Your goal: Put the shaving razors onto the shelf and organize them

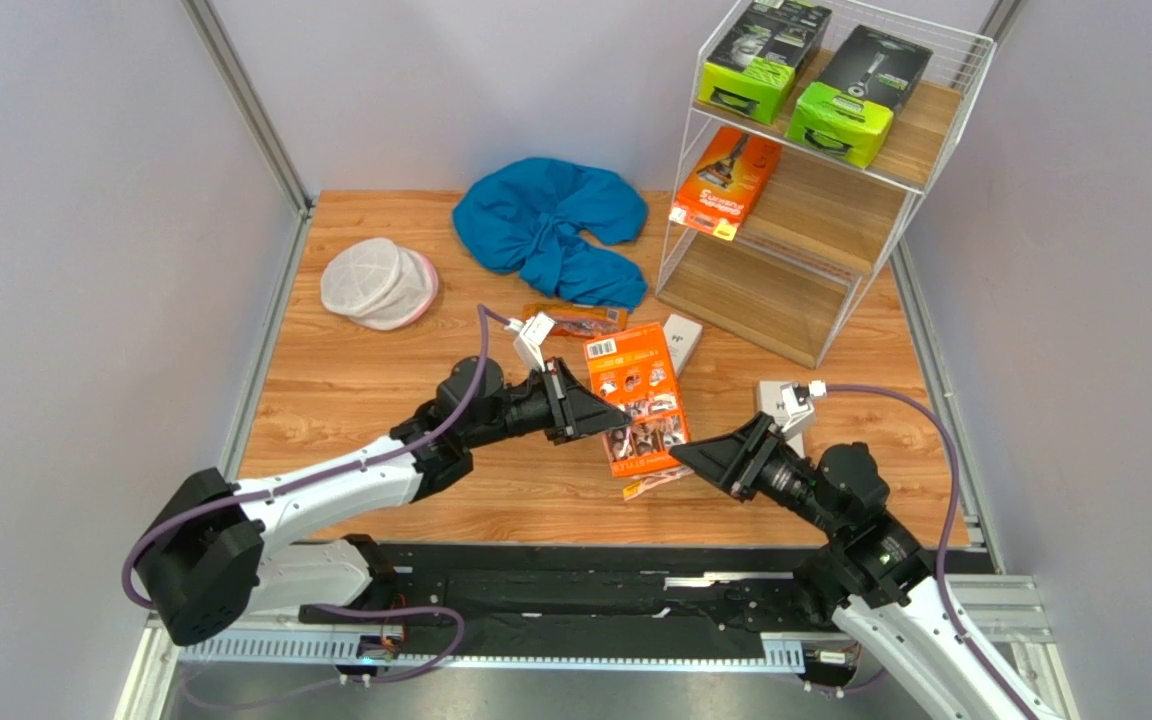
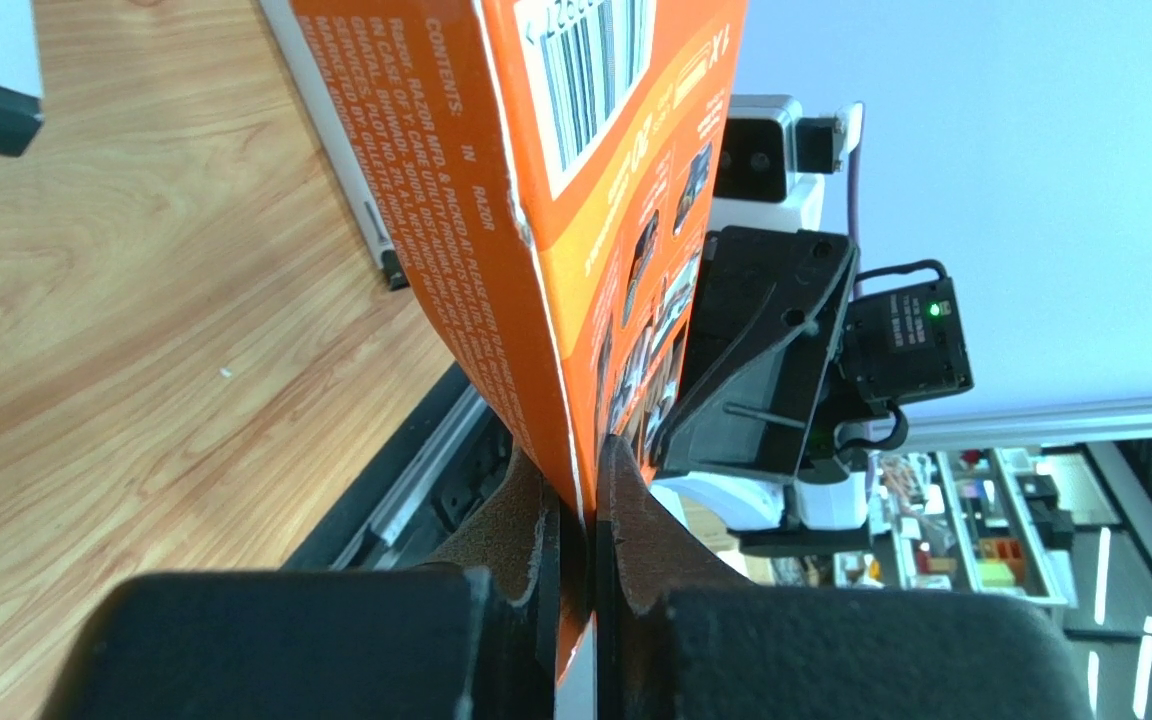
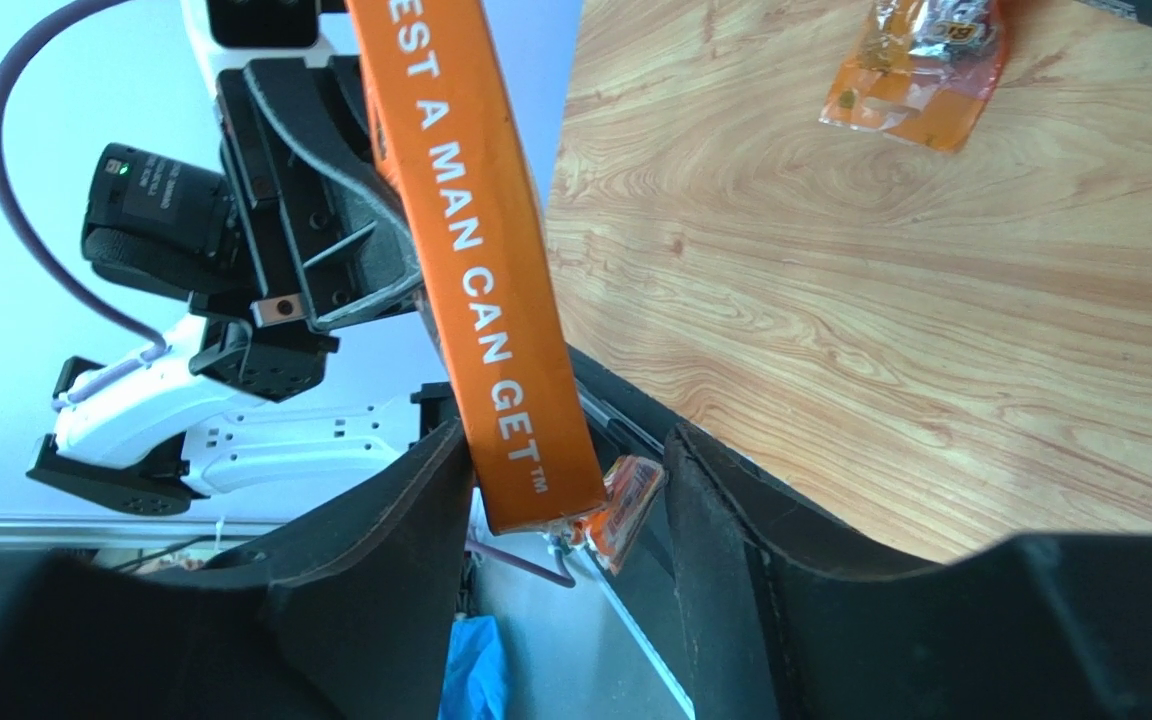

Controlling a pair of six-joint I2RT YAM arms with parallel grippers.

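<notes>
My left gripper (image 1: 602,408) is shut on the edge of an orange razor carton (image 1: 636,393) and holds it above the table; the left wrist view shows the pads (image 2: 530,525) clamped on the carton (image 2: 567,225). My right gripper (image 1: 692,455) is open at the carton's near right corner. In the right wrist view the carton's end (image 3: 492,300) sits between my open fingers (image 3: 387,555) without touching them. The shelf (image 1: 898,225) stands at the back right with two lime-green boxes (image 1: 760,60) on the top board and an orange carton (image 1: 725,183) on the middle board.
A clear orange-trimmed bag (image 1: 579,318) and a slim white box (image 1: 683,339) lie behind the held carton; another bag (image 1: 657,480) lies under it. A blue cloth (image 1: 549,225) and a white mesh pouch (image 1: 376,282) lie at the back. Grey walls enclose both sides.
</notes>
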